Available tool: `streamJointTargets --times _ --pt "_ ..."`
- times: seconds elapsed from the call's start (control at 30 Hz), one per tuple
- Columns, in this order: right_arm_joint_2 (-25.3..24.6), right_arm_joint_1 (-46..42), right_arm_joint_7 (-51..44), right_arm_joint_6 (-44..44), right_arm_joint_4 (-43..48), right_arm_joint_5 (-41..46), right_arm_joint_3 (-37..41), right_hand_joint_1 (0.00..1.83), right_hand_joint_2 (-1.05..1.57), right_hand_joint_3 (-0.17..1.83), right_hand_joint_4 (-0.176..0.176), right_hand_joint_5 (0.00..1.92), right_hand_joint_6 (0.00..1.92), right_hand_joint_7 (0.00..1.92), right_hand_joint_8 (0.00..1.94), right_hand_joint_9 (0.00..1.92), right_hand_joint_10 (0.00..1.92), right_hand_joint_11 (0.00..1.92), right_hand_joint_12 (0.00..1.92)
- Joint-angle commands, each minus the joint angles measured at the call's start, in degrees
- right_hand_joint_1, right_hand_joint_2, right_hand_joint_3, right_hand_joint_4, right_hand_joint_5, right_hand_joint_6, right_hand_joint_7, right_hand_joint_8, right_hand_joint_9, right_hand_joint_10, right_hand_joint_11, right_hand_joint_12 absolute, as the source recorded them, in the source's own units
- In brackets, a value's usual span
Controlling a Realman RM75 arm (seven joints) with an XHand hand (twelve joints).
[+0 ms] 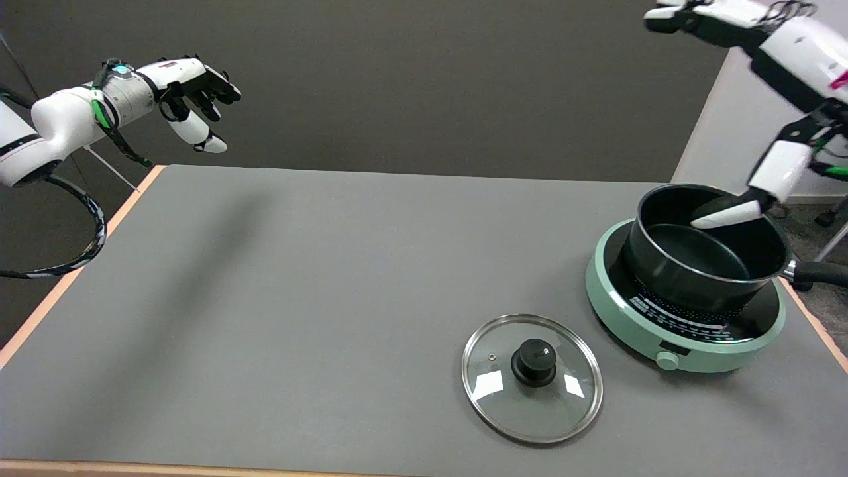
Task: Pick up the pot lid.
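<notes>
The white right hand (762, 40) is motion-blurred at the upper right, partly cut by the top and right edges; whether its fingers are spread or curled cannot be told. The black pot's handle (821, 273) runs off the right edge. The grey desk (331, 298) is cropped at the bottom and both sides. The mint-green round cooker's panel markings (676, 317) are too small to read

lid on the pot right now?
No: the glass pot lid lies flat on the table in front of the green cooker, and the black pot stands uncovered.
</notes>
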Motion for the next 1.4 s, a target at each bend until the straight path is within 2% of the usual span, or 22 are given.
streamJointTargets --times 0.03,0.17,0.33,0.53,0.8,0.83,0.87,0.9,1.17,1.4 --pt "4.6 8.0 -0.2 5.2 -0.3 -0.1 -18.2 1.17 -0.42 0.87 -0.176 0.15 0.15 0.15 0.15 0.15 0.15 0.15 0.15" --pt "4.3 7.6 -2.0 7.4 -0.3 -0.1 -20.6 1.19 -0.44 0.84 -0.176 0.14 0.14 0.14 0.14 0.14 0.14 0.14 0.14" --pt "4.2 7.6 -10.0 7.3 0.0 0.0 -23.1 1.21 -0.45 0.85 -0.176 0.09 0.09 0.09 0.09 0.09 0.09 0.09 0.09" --pt "4.0 8.0 -18.9 7.0 0.0 0.0 -26.5 1.23 -0.41 0.76 -0.176 0.11 0.11 0.11 0.11 0.11 0.11 0.11 0.11" --pt "0.4 7.5 -25.7 4.0 -0.2 0.0 -28.4 1.25 -0.47 0.81 -0.176 0.14 0.14 0.14 0.14 0.14 0.14 0.14 0.14" --pt "-0.1 7.3 -25.7 3.4 -0.3 0.0 -28.4 1.21 -0.38 0.83 -0.170 0.18 0.17 0.20 0.16 0.18 0.17 0.16 0.21" --pt "-0.7 7.1 -25.7 2.7 -0.3 0.0 -28.4 0.81 0.53 0.82 -0.109 0.59 0.39 0.72 0.30 0.59 0.47 0.36 0.91" --pt "-1.1 6.8 -25.7 1.9 -0.3 0.0 -28.4 0.75 0.67 0.83 -0.097 0.66 0.43 0.80 0.32 0.65 0.52 0.40 1.02" --pt "-2.3 4.6 -25.7 -2.8 -0.3 0.0 -28.3 0.77 0.70 0.77 -0.065 0.68 0.43 0.87 0.46 0.70 0.55 0.46 1.16" --pt "-2.6 3.8 -25.5 -3.4 -0.5 0.0 -29.6 0.77 0.69 0.78 -0.044 0.69 0.45 0.87 0.47 0.71 0.56 0.48 1.20"
